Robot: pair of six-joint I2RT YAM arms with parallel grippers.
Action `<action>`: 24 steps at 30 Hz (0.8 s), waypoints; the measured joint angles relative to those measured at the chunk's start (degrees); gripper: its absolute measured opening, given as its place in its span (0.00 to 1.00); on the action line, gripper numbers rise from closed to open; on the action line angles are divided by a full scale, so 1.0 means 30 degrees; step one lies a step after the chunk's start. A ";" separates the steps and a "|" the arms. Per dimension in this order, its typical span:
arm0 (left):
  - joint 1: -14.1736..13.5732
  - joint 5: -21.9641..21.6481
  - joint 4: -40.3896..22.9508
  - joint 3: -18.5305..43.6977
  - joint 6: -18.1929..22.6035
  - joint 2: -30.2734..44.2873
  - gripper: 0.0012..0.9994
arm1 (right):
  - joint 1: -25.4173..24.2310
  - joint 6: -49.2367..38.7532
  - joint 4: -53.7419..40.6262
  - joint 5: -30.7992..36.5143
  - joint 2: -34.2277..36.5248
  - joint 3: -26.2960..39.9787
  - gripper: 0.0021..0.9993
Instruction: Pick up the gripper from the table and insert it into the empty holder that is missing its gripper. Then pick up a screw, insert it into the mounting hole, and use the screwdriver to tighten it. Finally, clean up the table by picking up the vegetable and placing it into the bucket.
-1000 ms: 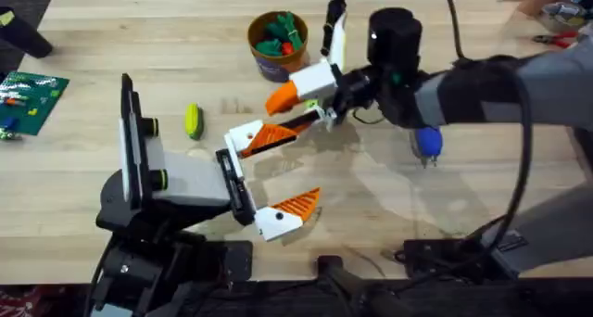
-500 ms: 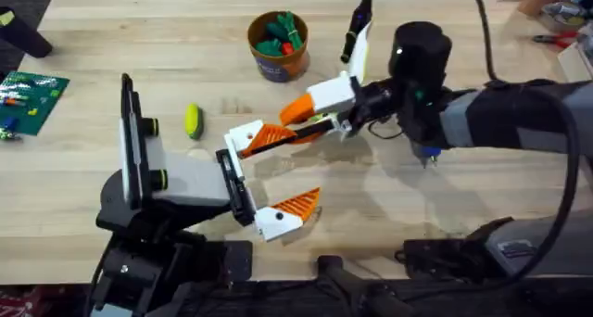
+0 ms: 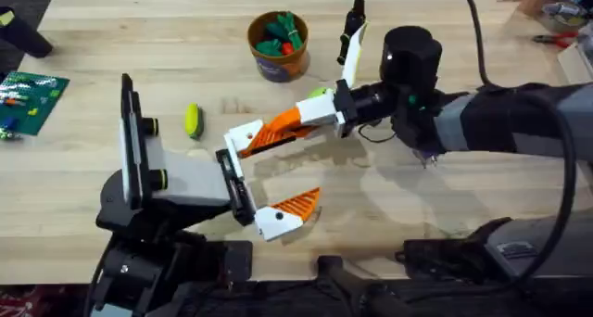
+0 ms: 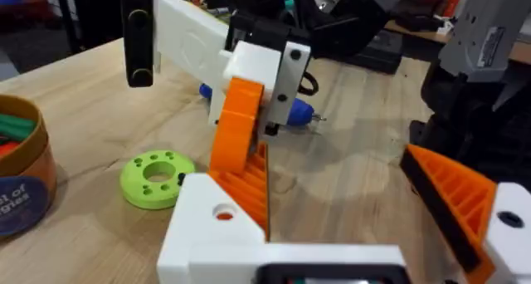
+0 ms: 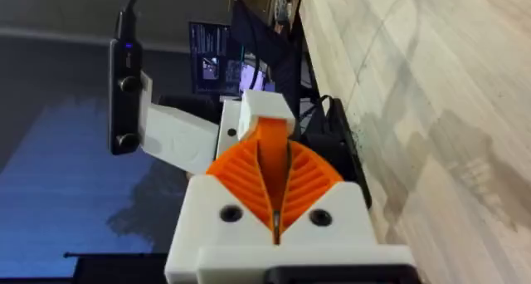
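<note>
The gripper (image 3: pixel 276 129), a long orange ribbed wedge, sits against the white holder (image 3: pixel 243 137) on my left arm's upper finger. My right gripper (image 3: pixel 301 120) is shut on its tip; the wedge runs between the pads (image 5: pixel 311 180) towards its white base (image 5: pixel 265 110). My left gripper (image 3: pixel 296 169) stands wide open, its other finger (image 3: pixel 295 206) a shorter orange wedge. The yellow-green vegetable (image 3: pixel 193 120) lies left of the holder. The bucket (image 3: pixel 278 44) stands at the back. The blue screwdriver (image 4: pixel 294 111) lies behind the right gripper (image 4: pixel 236 130), mostly under that arm in the overhead view.
A green round disc with holes (image 4: pixel 158 176) lies on the table by the right gripper. The bucket holds dark green and orange toys. A green circuit board (image 3: pixel 32 99) is at the far left, and red tools (image 3: pixel 556 30) at the far right corner.
My right gripper has shifted slightly to the left, at the tip of the orange wedge. The left arm has not moved.
</note>
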 joint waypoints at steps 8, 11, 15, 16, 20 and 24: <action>0.0000 -0.0053 0.0000 0.0000 -0.0046 0.0000 0.99 | 0.0126 0.0022 0.0011 0.0555 0.0000 0.0000 0.01; 0.0047 -0.0220 0.0003 0.0000 -0.0157 0.0000 0.99 | 0.0326 0.0047 0.0000 0.1071 -0.0072 0.0000 0.01; 0.0142 -0.0563 0.0036 0.0000 -0.0276 0.0000 0.99 | 0.0643 0.0102 -0.0127 0.2030 -0.0276 0.0000 0.01; 0.0160 -0.0625 0.0044 0.0000 -0.0309 0.0000 0.99 | 0.0698 0.0106 -0.0138 0.2187 -0.0298 0.0000 0.01; 0.0197 -0.0809 0.0055 0.0000 -0.0434 0.0000 0.99 | 0.0857 0.0106 -0.0135 0.2611 -0.0321 0.0000 0.01; 0.0204 -0.1023 0.0069 0.0000 -0.0507 0.0000 0.99 | 0.0998 0.0113 -0.0131 0.2991 -0.0372 0.0000 0.02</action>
